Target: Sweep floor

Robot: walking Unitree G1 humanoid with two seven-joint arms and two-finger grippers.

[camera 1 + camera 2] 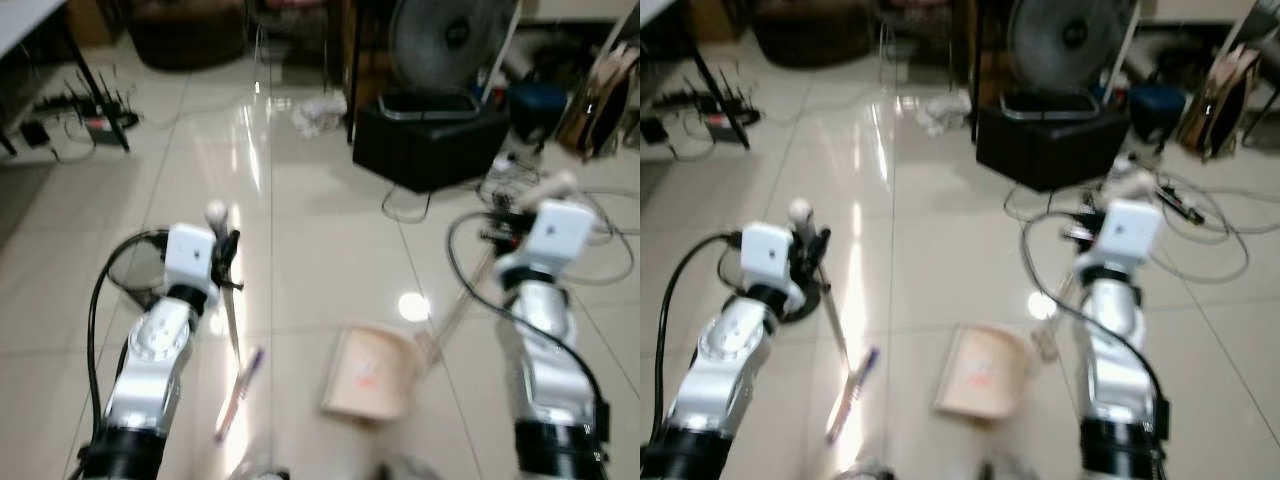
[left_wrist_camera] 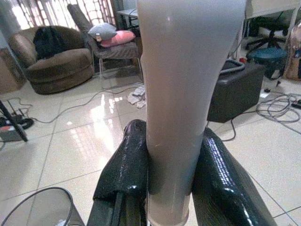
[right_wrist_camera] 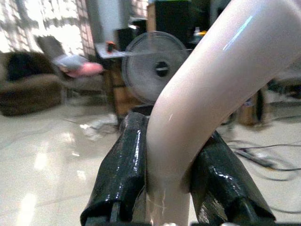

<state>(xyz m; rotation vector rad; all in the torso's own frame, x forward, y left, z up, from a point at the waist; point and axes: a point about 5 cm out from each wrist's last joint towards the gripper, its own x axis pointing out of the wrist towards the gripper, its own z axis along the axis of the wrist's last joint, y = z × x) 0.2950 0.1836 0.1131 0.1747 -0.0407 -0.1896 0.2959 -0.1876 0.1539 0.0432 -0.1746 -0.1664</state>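
My left gripper [image 1: 226,256] is shut on the pale broom handle [image 2: 183,89], black fingers [image 2: 127,169] pressed on both sides of it. The thin broom stick slants down to a small brush head [image 1: 240,388] on the tiled floor between my arms. My right gripper [image 3: 169,141] is shut on the curved cream handle [image 3: 207,89] of the dustpan. That handle runs down from the right gripper [image 1: 508,236] to the beige dustpan [image 1: 368,374], which rests on the floor just right of the brush.
A black box [image 1: 430,145] with a floor fan [image 1: 450,40] behind it stands ahead right, with loose cables [image 1: 575,235] around it. A crumpled white cloth [image 1: 318,112] lies ahead. A power strip [image 1: 90,118] and table legs are far left, a dark bin [image 1: 135,268] by my left arm.
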